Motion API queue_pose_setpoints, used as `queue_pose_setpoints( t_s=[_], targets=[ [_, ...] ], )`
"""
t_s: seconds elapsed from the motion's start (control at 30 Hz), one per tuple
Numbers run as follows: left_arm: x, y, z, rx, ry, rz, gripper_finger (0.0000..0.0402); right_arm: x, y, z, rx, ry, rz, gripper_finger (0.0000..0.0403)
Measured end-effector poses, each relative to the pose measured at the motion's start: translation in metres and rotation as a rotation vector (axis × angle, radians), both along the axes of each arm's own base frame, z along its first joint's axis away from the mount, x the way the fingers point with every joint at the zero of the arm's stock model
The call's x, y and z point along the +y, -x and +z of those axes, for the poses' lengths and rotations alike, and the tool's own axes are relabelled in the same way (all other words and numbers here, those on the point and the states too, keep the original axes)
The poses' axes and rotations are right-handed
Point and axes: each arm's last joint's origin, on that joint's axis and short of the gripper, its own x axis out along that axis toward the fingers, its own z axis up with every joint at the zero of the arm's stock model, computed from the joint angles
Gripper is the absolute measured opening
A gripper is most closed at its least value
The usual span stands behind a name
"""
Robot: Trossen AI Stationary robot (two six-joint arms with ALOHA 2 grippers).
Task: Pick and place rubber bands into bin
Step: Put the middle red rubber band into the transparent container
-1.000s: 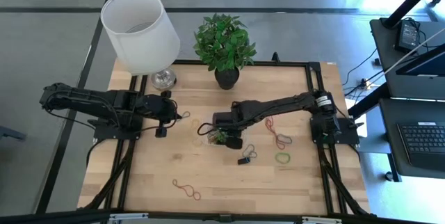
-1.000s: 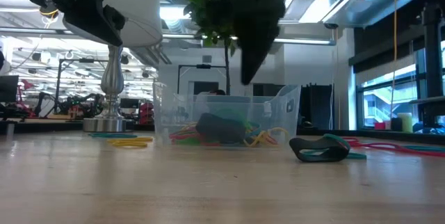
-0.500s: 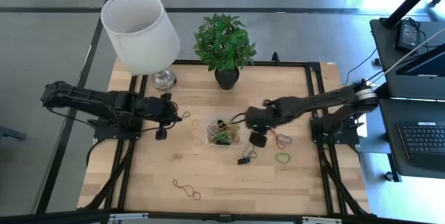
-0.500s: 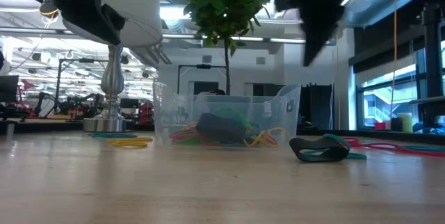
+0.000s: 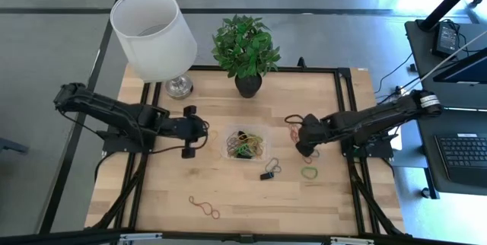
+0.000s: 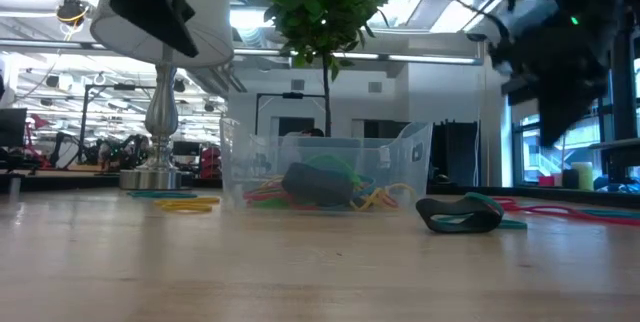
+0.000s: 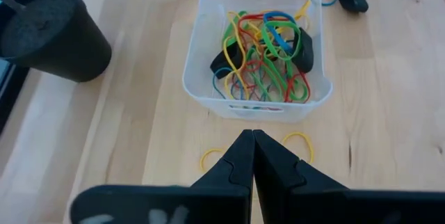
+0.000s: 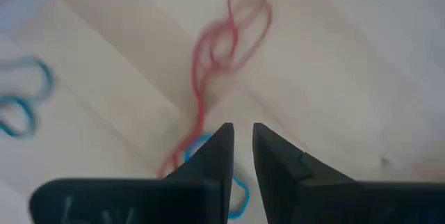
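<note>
The clear bin [image 5: 243, 144] stands mid-table and holds a tangle of red, green, yellow, blue and black rubber bands [image 7: 264, 50]. My left gripper [image 5: 204, 129] hovers shut just left of the bin, above two yellow bands [image 7: 212, 156] lying flat on the wood. My right gripper [image 5: 306, 144] points down to the right of the bin, over a twisted red band [image 8: 222, 50] that lies on the table. Its fingers [image 8: 215, 151] stand a narrow gap apart with nothing between them. A blue band [image 8: 238, 186] shows partly under them.
Loose bands lie around: a green one [image 5: 309, 173], a black and blue bunch [image 5: 268, 170] and red ones [image 5: 204, 207] near the front. A potted plant [image 5: 245, 47] and a lamp with a white shade [image 5: 152, 32] stand at the back edge.
My right gripper has swung from above the bin toward the table's right edge, rolling as it went, and now hangs over the red band. My left gripper has moved a little toward the bin. The bin and the bands on the table have stayed put.
</note>
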Motion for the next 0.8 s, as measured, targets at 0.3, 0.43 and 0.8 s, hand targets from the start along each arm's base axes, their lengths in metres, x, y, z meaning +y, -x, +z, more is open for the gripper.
queue_pose_setpoints(
  t_s=[0.3, 0.43, 0.8],
  targets=[
    [-0.002, -0.009, -0.008, 0.040, 0.014, 0.032, 0.0003, 0.002, -0.004, -0.040, -0.045, -0.011, 0.131, 0.0059],
    [-0.001, -0.009, -0.009, 0.040, 0.007, 0.049, 0.0003, 0.004, -0.010, -0.047, -0.034, -0.020, 0.166, 0.0059],
    [0.000, -0.008, -0.008, 0.034, -0.019, 0.071, 0.0003, 0.006, -0.018, -0.074, 0.105, -0.033, 0.194, 0.0036]
  ],
)
